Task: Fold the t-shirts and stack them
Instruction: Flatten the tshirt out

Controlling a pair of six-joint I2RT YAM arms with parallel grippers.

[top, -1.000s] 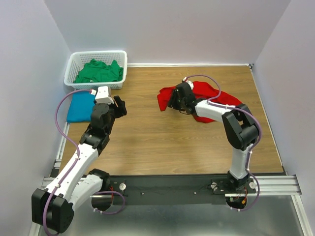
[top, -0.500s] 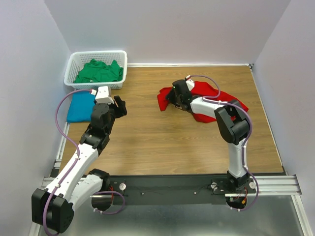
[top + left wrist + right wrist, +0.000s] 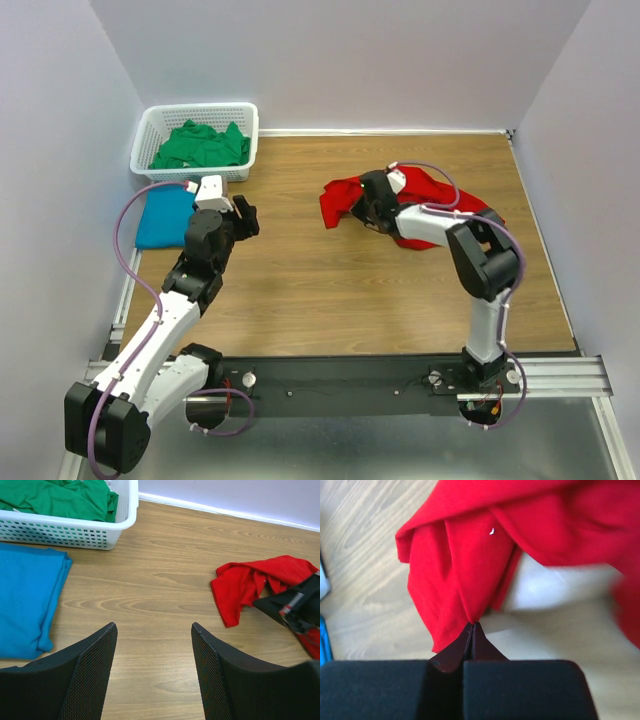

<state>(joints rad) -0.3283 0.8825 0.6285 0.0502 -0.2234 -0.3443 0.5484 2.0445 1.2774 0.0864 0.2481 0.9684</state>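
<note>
Right hand [image 3: 472, 626], open a moment ago, is now clamped on a fold of the red t-shirt [image 3: 460, 570]; lifting can be started.

white lattice basket [image 3: 250, 145] at the far left corner of the wooden table [image 3: 300, 290], pale walls [image 3: 400, 60] behind

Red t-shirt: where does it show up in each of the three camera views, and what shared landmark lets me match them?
Top external: the red t-shirt lies crumpled on the table, right of centre.
Left wrist: near the right edge, at mid-height.
Right wrist: it fills the upper part of the picture.
Landmark: the right gripper, shut on a fold of the shirt, shows in all three views.
</note>
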